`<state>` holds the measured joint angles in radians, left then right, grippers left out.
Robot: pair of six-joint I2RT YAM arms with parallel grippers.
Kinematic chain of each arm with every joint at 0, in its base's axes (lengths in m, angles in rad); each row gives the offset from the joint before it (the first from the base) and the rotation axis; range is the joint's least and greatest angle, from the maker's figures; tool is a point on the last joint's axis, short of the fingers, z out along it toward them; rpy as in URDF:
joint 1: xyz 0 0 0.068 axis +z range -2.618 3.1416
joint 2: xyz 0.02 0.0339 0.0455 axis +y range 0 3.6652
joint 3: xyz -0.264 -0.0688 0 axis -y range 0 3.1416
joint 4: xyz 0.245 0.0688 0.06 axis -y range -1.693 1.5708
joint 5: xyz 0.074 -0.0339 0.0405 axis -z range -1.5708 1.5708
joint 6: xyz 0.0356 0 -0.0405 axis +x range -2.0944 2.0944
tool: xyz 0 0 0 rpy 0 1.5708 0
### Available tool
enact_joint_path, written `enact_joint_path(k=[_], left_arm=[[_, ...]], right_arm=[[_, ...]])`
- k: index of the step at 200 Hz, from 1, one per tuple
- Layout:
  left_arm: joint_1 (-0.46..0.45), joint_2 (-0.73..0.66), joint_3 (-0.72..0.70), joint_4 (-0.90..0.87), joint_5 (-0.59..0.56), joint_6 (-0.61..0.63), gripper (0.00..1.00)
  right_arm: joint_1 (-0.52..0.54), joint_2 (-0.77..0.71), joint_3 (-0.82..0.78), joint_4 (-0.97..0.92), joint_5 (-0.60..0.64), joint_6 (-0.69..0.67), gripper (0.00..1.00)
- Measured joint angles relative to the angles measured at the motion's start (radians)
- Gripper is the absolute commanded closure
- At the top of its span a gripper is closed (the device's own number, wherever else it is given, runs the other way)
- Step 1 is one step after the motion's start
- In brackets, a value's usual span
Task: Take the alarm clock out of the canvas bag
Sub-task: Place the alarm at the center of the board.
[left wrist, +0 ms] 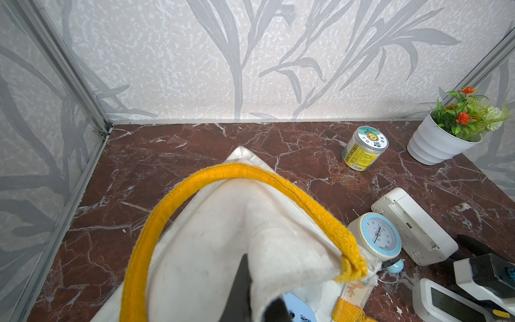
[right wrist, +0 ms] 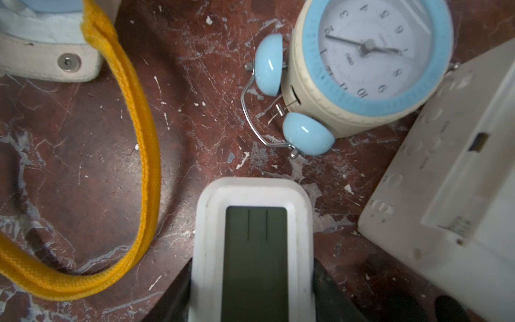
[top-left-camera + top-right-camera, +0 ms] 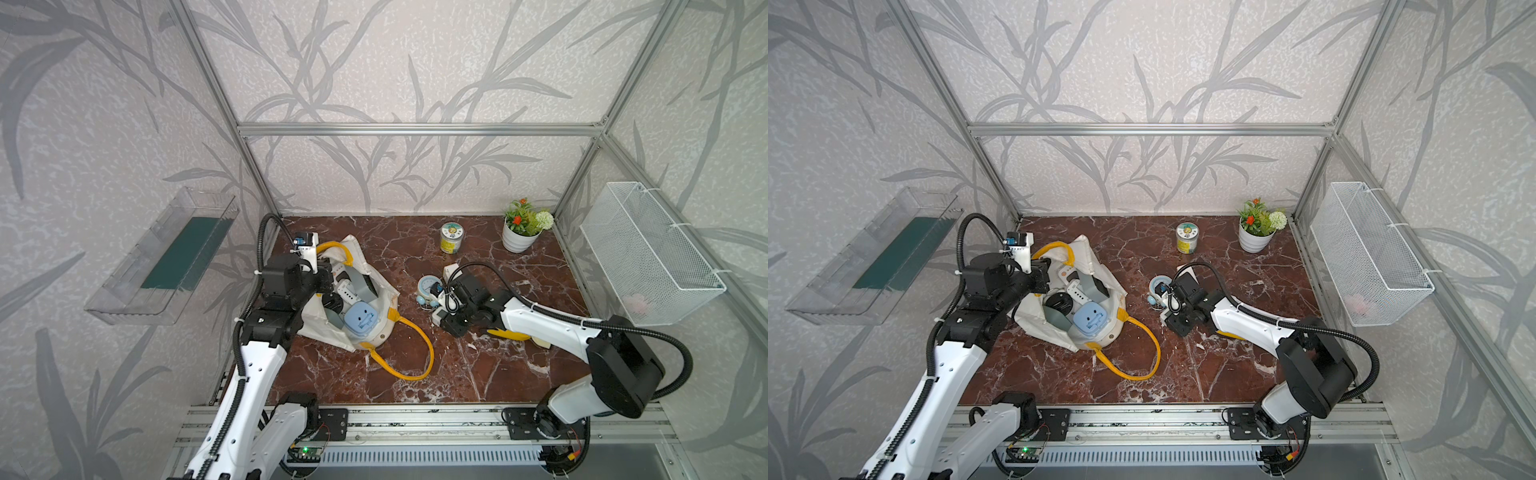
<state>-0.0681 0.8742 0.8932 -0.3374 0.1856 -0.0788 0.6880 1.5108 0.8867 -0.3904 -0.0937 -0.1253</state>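
1. Right wrist view: the right claw (image 2: 252,269) stands about half open. Its dark fingers (image 2: 175,295) press on either side of a white digital clock (image 2: 255,223) with a blank grey screen. I cannot tell whether that clock rests on the bench (image 2: 83,133).
2. Just ahead of the claw's tips a round bell clock (image 2: 367,55) with a blue rim lies on the bench. A white box clock (image 2: 451,181) lies just beside it.
3. On the claw's other side a yellow handle (image 2: 145,156) loops over the bench from the canvas bag (image 2: 47,50).
4. In the left wrist view the left claw (image 1: 259,301) is fully closed, pinching a fold of the bag's rim.
5. In a top view the bag slumps open-mouthed right at the left claw, between the two claws. A blue clock (image 3: 360,318) lies inside it among grey and white items.
6. Well beyond the right claw, near the back wall, stand a jar (image 3: 450,237) and a plant pot (image 3: 521,237).
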Motion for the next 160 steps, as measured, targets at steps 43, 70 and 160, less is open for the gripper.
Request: enact_joint_path(k=[43,70,160], left_arm=[[0.000,0.000,0.000,0.000,0.000,0.000,1.00],[0.000,0.000,0.000,0.000,0.000,0.000,1.00],[0.000,0.000,0.000,0.000,0.000,-0.001,1.00]], right_arm=[[0.000,0.019,-0.001,0.003,0.043,0.024,0.59],[0.000,0.064,0.024,-0.001,0.079,0.041,0.48],[0.000,0.095,0.057,-0.017,0.121,0.073,0.25]])
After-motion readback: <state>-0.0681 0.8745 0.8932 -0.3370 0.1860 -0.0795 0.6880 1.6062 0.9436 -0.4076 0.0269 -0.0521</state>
